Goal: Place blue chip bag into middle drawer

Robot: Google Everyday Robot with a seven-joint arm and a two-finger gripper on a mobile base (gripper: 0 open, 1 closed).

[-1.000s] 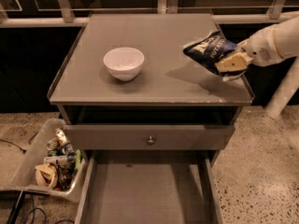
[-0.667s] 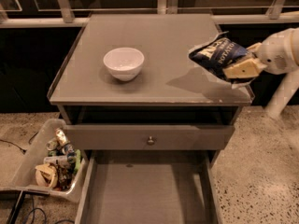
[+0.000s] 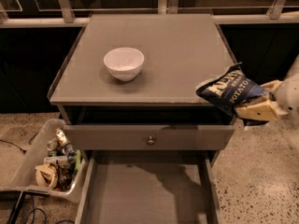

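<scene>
We've got the blue chip bag (image 3: 231, 91) in the claw (image 3: 259, 100). The jaws are clamped on the bag's right-hand end as seen here, so most of the bag sticks out free toward the desk (image 3: 187, 45). It hangs in the air at the desk's front right corner, roughly level w/ the top. We can't tell whether its free tip brushes the edge.

Gripping by one end makes sense to us, b/c the crinkly body can go in first and drop clean on release. The middle drawer (image 3: 149, 195) sits pulled out below w/ its flat grey floor showing, which is prob. why the bag is carried out front, not over the top.

We judge this as mid-carry: bag grasped, not yet over the drawer. The next move needs a shift toward view-left and down. It must clear the drawer front (image 3: 117, 138) w/ its knob (image 3: 150, 140), which stands between bag and floor.

The white bowl (image 3: 124, 63) sits well apart on the desk, no issue. The bin (image 3: 28, 162) of cans & wrappers stands just beside the drawer's left wall, so a wide swing risks a wrong drop.
</scene>
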